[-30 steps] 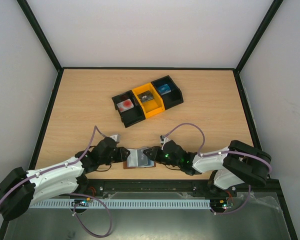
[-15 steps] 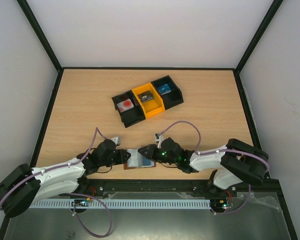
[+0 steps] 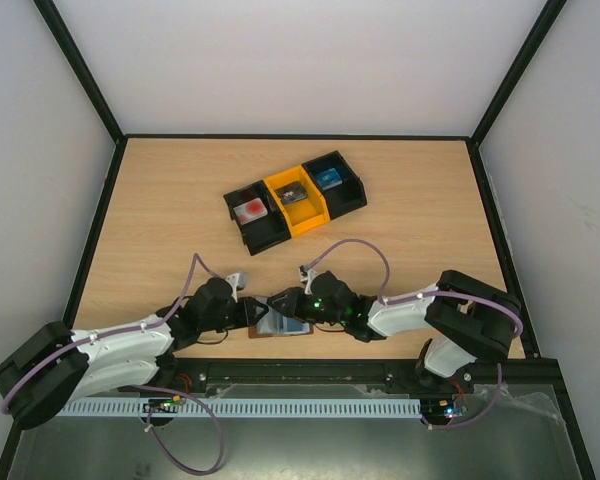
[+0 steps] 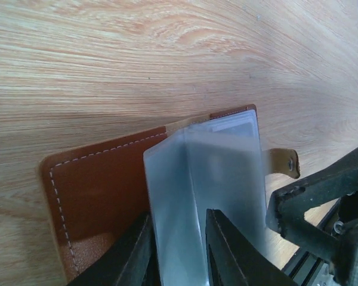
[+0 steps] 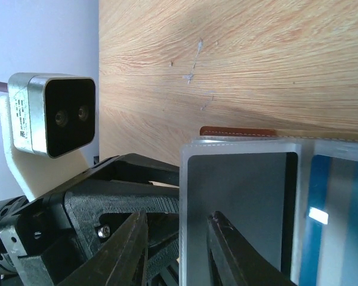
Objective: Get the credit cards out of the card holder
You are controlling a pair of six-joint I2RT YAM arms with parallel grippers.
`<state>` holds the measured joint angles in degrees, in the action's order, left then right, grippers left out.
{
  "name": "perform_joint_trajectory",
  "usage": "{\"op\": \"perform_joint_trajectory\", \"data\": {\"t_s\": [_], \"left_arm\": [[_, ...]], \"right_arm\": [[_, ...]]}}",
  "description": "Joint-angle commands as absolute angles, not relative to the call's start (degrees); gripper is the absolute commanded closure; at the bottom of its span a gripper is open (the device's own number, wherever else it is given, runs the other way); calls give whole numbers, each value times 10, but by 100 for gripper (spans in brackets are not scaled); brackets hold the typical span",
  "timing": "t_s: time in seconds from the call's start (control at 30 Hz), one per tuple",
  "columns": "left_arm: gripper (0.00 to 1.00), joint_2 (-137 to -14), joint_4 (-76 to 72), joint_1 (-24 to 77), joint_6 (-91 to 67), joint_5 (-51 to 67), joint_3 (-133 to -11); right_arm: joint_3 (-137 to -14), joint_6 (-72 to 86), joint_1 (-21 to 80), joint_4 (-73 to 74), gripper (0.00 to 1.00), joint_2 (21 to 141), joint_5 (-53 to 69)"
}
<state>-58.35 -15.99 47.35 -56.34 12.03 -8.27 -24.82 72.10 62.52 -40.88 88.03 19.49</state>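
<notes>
The brown leather card holder [image 3: 280, 326] lies open at the table's near edge between my two grippers. In the left wrist view its leather cover [image 4: 101, 179] lies flat, with the strap tab [image 4: 283, 162] at the right. My left gripper [image 4: 178, 253] is partly open around an upright clear sleeve [image 4: 185, 179]. My right gripper [image 5: 176, 253] has its jaws slightly apart at the edge of a sleeve holding the dark grey card [image 5: 244, 196]. The blue card [image 5: 337, 226] sits in the sleeve beside it. From above, the left gripper [image 3: 252, 312] and right gripper [image 3: 283, 303] nearly touch.
Three joined bins stand mid-table: a black one [image 3: 250, 216], an orange one [image 3: 296, 200] and another black one [image 3: 336, 185], each holding a small item. The left arm's wrist camera [image 5: 51, 113] sits close in front of the right gripper. The table's front rail runs just in front of the holder.
My right gripper has moved left over the holder toward the left gripper. The left gripper has shifted slightly right and partly closed around the sleeve.
</notes>
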Motion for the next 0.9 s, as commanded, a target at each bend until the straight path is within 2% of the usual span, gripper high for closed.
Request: {"op": "perform_joint_trajectory", "data": {"t_s": [0.0,0.2,0.37,0.5,0.63,0.77,0.87], "left_arm": [[73,-558,-154,475,-579,109,-83],[67,-477,-9,463,-594,11,-100],[63,-420,39,431,-593,8,-98],[61,-406,19,429,-588,35,-93],[64,-436,-22,429,-577,91,-90],[74,-466,-69,429,-569,131,-88],[78,-466,-76,430,-569,140,-91]], "right_arm": [[-278,704,630,-394,71,891,207],[-280,701,629,-395,70,896,207],[-288,703,630,-382,69,910,214],[-286,703,629,-377,70,912,214],[-279,699,629,-371,70,910,204],[-276,688,629,-355,70,913,192],[-279,679,629,-337,71,919,185]]}}
